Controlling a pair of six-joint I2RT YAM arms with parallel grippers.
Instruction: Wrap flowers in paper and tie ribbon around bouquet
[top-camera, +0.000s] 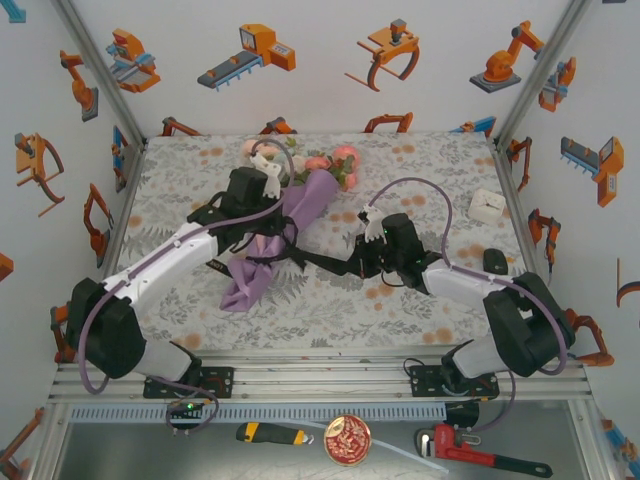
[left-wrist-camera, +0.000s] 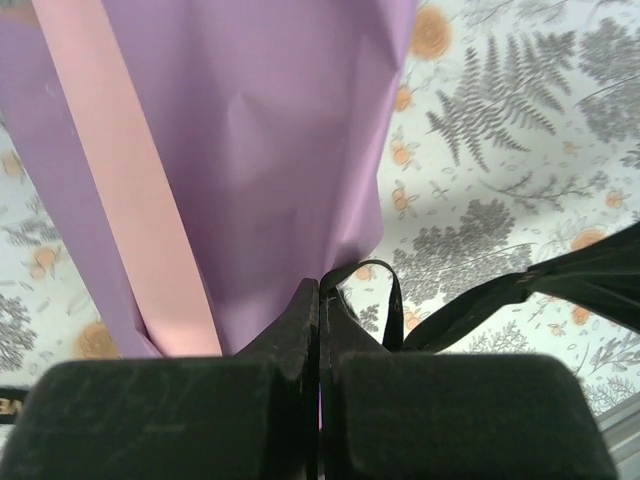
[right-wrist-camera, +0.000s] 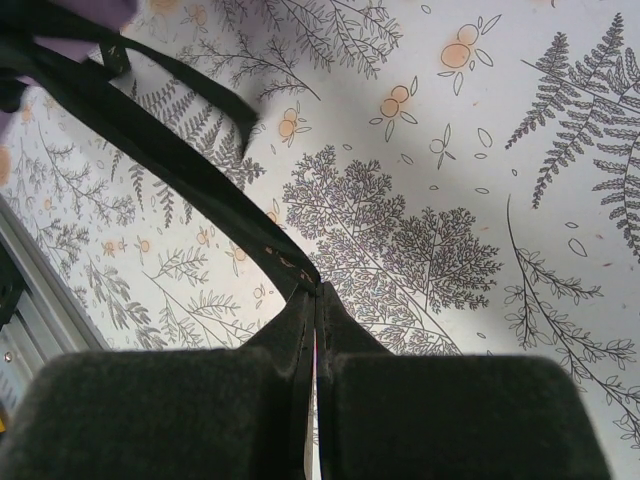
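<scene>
The light, crushable bouquet (top-camera: 290, 222) lies mid-worktop (top-camera: 430, 165), and the thin, floppy ribbon (top-camera: 322, 262) at its waist handles best by its ends, where the left gripper (left-wrist-camera: 320, 288) against the bouquet and the right gripper (right-wrist-camera: 316, 292) to its right each pinch it shut.

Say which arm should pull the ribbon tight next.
Right, probably. The right end effector is shut on the ribbon, stretched away from the paper, with bare tablecloth around it. The left end effector pinches a ribbon loop right at the paper, better as anchor.
</scene>
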